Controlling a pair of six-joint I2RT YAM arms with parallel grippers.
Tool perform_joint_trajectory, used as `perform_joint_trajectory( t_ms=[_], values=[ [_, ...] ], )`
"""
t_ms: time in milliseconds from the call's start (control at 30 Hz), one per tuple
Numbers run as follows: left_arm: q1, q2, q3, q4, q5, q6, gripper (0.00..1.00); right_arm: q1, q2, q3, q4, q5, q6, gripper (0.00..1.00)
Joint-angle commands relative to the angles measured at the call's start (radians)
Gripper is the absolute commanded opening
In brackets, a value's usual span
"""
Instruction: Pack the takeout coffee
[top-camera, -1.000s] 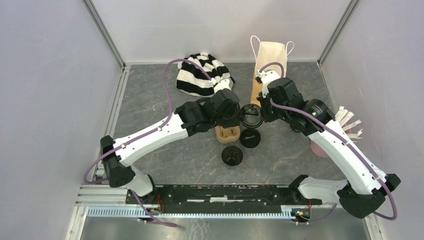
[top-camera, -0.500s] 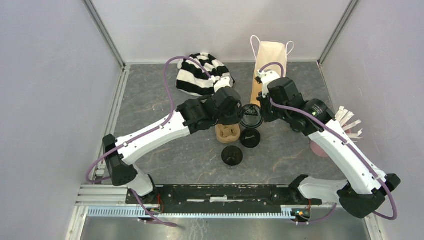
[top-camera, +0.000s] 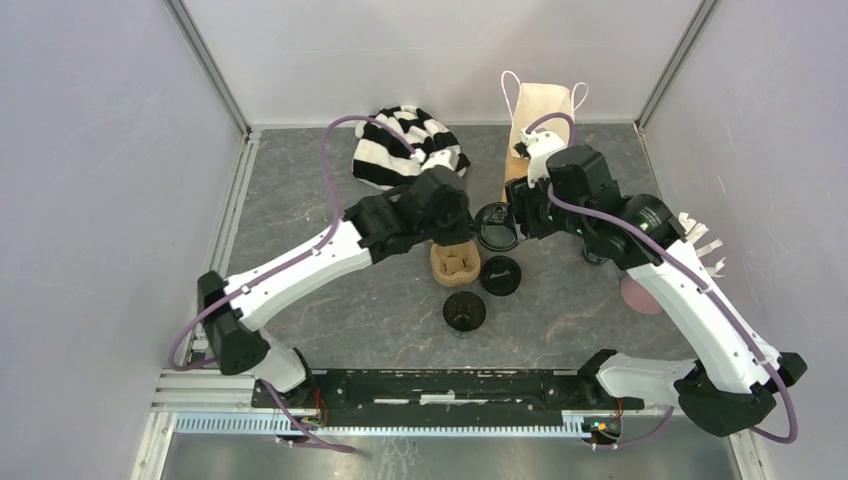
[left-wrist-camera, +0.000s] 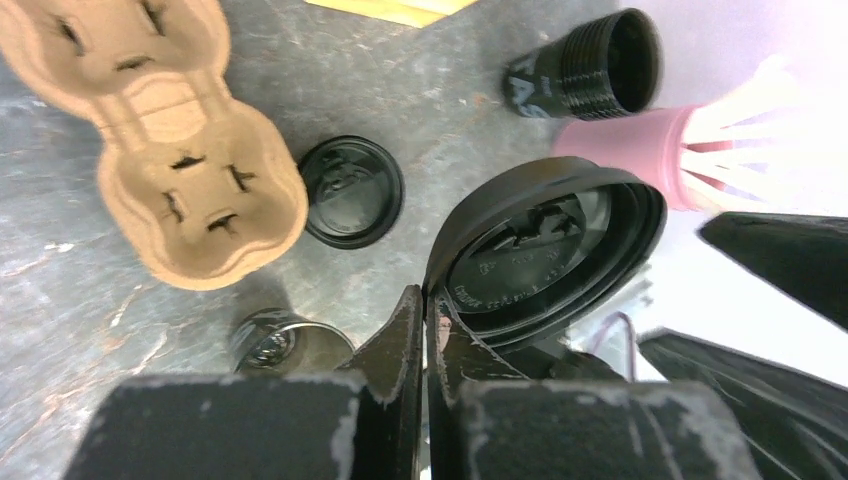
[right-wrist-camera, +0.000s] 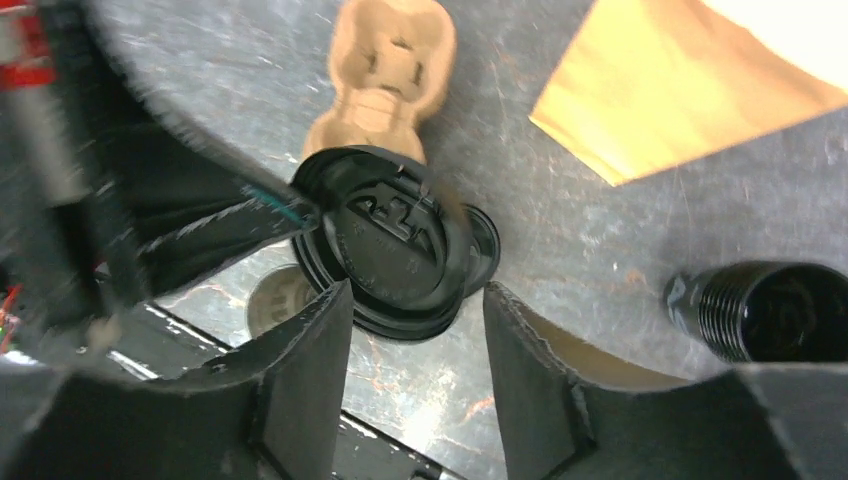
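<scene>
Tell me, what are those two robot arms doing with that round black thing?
The left gripper is pinching a black lid by its rim, holding it up above the table between the two arms. The right gripper has its fingers open on either side of that lid, not squeezing it. A second lid lies flat beside the cardboard carrier, and a black cup stands nearer the arm bases.

We see one flat black lid (left-wrist-camera: 545, 250) tilted above the counter (top-camera: 300, 200), pinched at its rim in the left claw (left-wrist-camera: 425, 305), a second lid (top-camera: 500, 275) lying flat, one open black cup (top-camera: 464, 312) upright, and a stack of cups also upright.
</scene>
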Motion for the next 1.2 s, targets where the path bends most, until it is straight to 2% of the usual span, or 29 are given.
perform_joint_trajectory(
  t_ms=[0,67,133,233,300,367,500,633,733,900,1067,1167],
  values=[
    [0.163,-0.19,-0.174,0.239,0.315,-0.01,0.02,0.003,-0.017,0.156,0.064,-0.183,0.003,0.64],
    [0.258,-0.281,-0.284,0.403,0.475,-0.075,0.02,0.003,-0.025,0.201,0.138,-0.286,0.028,0.74],
    [0.346,-0.347,-0.341,0.487,0.602,-0.113,0.02,0.001,-0.042,0.212,0.241,-0.392,0.07,0.81],
    [0.475,-0.415,-0.417,0.655,0.81,-0.188,0.02,0.0,-0.075,0.2,0.404,-0.475,0.135,0.93],
    [0.525,-0.447,-0.485,0.878,0.938,-0.288,0.02,-0.002,-0.082,0.189,0.488,-0.514,0.176,0.98],
    [0.539,-0.453,-0.537,1.108,1.031,-0.398,0.02,-0.005,-0.067,0.183,0.552,-0.575,0.227,0.98],
    [0.54,-0.426,-0.602,1.565,1.103,-0.632,0.02,-0.009,-0.019,0.171,0.692,-0.747,0.347,0.98],
    [0.539,-0.391,-0.609,1.847,1.113,-0.77,0.02,-0.009,-0.025,0.161,0.811,-0.796,0.414,0.98],
    [0.539,-0.381,-0.599,1.92,1.136,-0.777,0.02,-0.009,-0.018,0.136,0.873,-0.83,0.479,0.98],
    [0.539,-0.361,-0.596,1.98,1.147,-0.788,0.02,-0.009,-0.03,0.002,1.098,-0.876,0.665,0.98],
    [0.539,-0.343,-0.588,1.987,1.144,-0.788,0.02,-0.006,-0.024,-0.028,1.117,-0.884,0.708,0.98],
    [0.539,-0.336,-0.58,1.978,1.148,-0.78,0.02,0.001,-0.027,-0.076,1.196,-0.901,0.778,0.98]
  ],
)
